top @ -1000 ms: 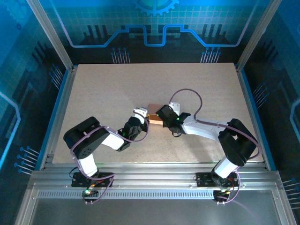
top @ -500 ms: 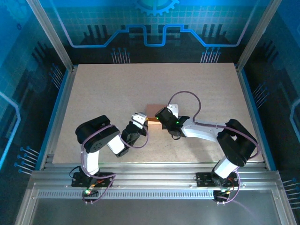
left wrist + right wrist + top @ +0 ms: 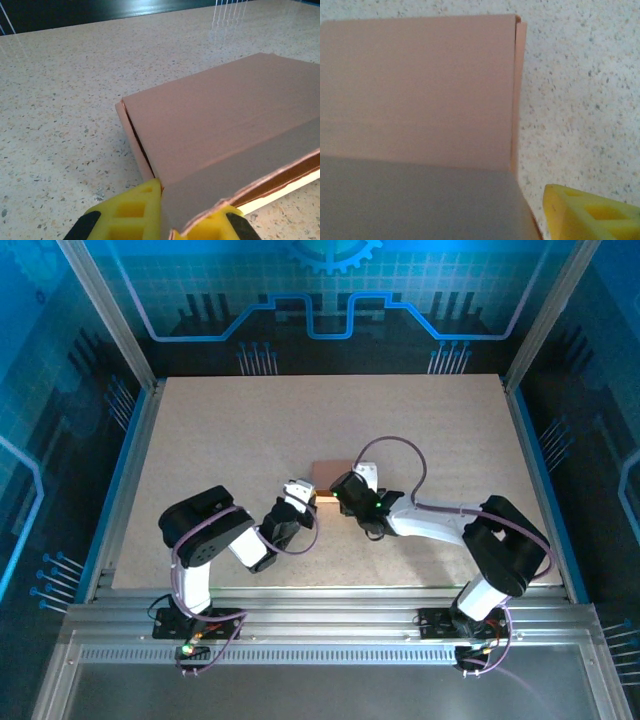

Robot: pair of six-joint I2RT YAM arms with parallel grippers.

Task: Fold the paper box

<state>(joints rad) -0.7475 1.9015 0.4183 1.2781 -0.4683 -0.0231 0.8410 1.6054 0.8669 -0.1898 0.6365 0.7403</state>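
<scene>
With the left gripper point(image 3: 175, 205), pinched a near corner of the paper box point(image 3: 225, 120), yellow fingers point(image 3: 130, 212) pressed together on the flap. The right gripper point(image 3: 345, 490) was spread. Saw one yellow finger point(image 3: 590, 215) just beside the box's edge. Found the box lying on the tabletop point(image 3: 230, 440), mid-frame in the top view, between both grippers.

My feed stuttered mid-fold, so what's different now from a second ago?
The paper box is still lying flat on the table. The left arm drew its elbow inward. The right tool now looks open, its finger beside the box edge. The left tool stays shut on the near flap.
</scene>
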